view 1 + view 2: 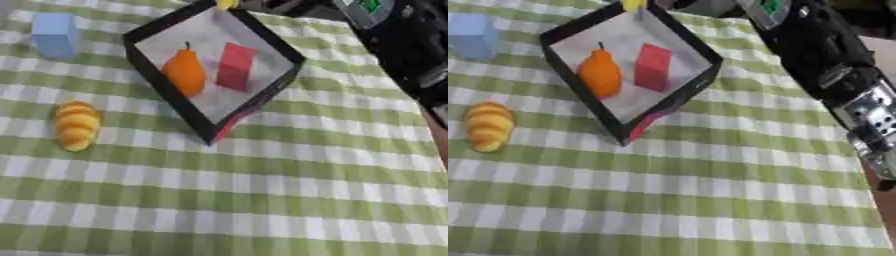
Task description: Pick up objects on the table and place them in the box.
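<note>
Yellow thing (227, 4) over the box's back corner, cut by top edge

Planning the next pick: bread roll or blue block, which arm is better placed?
Left, probably. The bread roll and blue block both lie left of the box. The only arm visible is the right, on the box's far side; its hand shows in part.

We see a black-walled box (157, 80) with a pale floor, set cornerwise on the checked surface (262, 200). Inside it an orange pear (185, 72) lies beside a red block (234, 66). Left of the box lies a yellow croissant (76, 125); farther back stands a blue block (55, 34).
</note>
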Motion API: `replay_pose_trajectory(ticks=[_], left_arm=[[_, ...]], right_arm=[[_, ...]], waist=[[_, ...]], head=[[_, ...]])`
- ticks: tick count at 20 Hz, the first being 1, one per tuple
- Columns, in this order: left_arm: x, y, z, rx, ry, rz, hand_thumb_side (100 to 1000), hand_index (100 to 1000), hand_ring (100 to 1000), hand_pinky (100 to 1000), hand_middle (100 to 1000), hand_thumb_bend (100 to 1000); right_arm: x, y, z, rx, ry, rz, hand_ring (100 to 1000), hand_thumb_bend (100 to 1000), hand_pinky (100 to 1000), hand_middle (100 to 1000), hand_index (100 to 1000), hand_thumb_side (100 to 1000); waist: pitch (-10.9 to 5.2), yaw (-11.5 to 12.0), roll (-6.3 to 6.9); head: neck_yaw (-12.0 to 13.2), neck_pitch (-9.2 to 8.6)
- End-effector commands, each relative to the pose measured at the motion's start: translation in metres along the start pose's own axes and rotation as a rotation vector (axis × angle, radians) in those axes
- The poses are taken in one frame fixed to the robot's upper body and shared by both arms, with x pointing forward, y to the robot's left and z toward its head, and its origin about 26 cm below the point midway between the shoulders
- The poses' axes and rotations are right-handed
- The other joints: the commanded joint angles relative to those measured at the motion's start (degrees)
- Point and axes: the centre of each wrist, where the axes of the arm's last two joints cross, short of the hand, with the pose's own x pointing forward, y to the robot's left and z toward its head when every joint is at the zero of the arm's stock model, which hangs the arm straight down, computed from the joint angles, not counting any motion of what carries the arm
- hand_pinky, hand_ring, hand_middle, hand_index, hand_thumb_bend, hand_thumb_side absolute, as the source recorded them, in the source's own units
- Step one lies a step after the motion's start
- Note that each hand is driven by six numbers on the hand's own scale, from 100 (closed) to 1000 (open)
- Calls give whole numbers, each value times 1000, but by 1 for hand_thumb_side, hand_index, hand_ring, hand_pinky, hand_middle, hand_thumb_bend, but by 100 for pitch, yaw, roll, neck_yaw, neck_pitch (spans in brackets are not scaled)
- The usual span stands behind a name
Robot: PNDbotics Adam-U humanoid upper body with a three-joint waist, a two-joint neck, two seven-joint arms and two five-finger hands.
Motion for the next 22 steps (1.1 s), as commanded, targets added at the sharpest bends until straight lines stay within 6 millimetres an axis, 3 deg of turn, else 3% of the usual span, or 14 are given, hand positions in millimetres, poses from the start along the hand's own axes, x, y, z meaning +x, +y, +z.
replay_pose_trajectory(ticks=[1, 13, 22], left_arm=[[11, 2, -12, 4, -70, -5, 446, 776, 764, 784, 840, 421], [13, -2, -15, -8, -83, 7, 448, 778, 763, 784, 841, 420], [14, -3, -15, -18, -79, 15, 452, 778, 762, 782, 842, 417]], right_arm=[[-4, -7, 0, 9, 10, 45, 599, 100, 651, 617, 763, 124], [-4, 15, -6, 94, 0, 77, 629, 100, 655, 617, 765, 152], [-1, 31, -10, 210, -20, 120, 680, 100, 698, 668, 796, 214]], waist=[[-63, 13, -45], [-14, 1, -60], [29, 4, -70]], head=[[19, -74], [-45, -81], [-98, -92]])
